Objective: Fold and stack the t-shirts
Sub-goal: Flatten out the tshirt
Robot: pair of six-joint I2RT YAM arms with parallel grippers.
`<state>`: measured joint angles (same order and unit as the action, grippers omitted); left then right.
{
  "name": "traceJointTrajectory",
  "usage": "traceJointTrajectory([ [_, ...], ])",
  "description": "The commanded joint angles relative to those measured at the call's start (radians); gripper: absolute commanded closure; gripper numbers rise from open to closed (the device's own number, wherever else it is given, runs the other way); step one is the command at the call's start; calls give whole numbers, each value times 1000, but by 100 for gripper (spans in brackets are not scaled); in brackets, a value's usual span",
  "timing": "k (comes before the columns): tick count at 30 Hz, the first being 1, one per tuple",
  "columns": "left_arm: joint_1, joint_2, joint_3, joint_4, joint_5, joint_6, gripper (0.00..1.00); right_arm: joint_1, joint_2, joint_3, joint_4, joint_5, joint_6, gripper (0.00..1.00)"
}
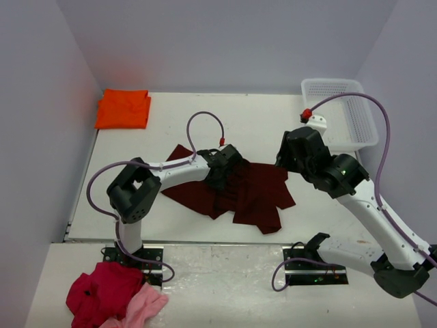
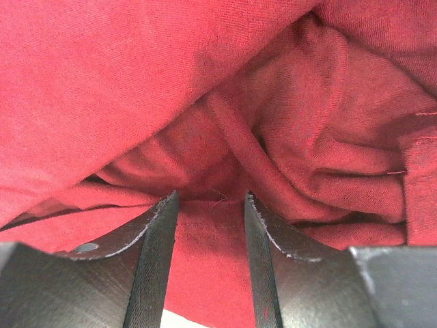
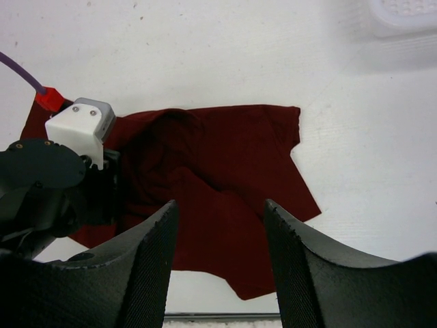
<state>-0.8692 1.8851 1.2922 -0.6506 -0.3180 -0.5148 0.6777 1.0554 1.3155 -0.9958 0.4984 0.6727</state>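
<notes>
Left tool (image 2: 210,197), narrowly parted, straddles maroon t-shirt (image 2: 273,123) folds; right tool (image 3: 220,205) hovers wide.

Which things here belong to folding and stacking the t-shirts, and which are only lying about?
For the job:
- dark maroon cloth t-shirt
- bright orange cloth t-shirt

Lying about:
- crimson-red cloth garment
- light pink cloth garment
- white plastic mesh basket

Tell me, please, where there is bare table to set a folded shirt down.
Bare: the far strip between the orange shirt and the basket, and the left side between orange shirt and maroon shirt. Crowded: the centre, left gripper on the maroon shirt, right gripper at its edge.
</notes>
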Motion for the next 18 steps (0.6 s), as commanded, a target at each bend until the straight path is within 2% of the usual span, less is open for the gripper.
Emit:
traceJointTrajectory([
  [1, -4, -7, 6, -4, -10, -22, 54, -1, -15, 7, 9, 14, -9, 45],
  [2, -4, -9, 4, -4, -12, -21, 55, 0, -14, 7, 9, 14, -9, 45],
  [5, -4, -14, -2, -9, -26, -22, 74, 0, -6, -1, 9, 8, -2, 45],
  [6, -5, -15, -5, -12, -30, -27, 83, -1, -6, -4, 9, 8, -2, 45],
  [8, -5, -24, -14, -12, -33, -31, 88, -1, -6, -10, 16, 3, -2, 45],
  [9, -5, -27, -17, -11, -35, -34, 98, -1, -6, -12, 16, 2, -2, 45],
  [15, -14, -105, -34, -50, -104, -59, 100, -1, 20, -61, 37, -76, -7, 47],
  [18, -24, -194, -47, -104, -186, -76, 100, 28, 17, -179, 124, -161, 1, 43],
])
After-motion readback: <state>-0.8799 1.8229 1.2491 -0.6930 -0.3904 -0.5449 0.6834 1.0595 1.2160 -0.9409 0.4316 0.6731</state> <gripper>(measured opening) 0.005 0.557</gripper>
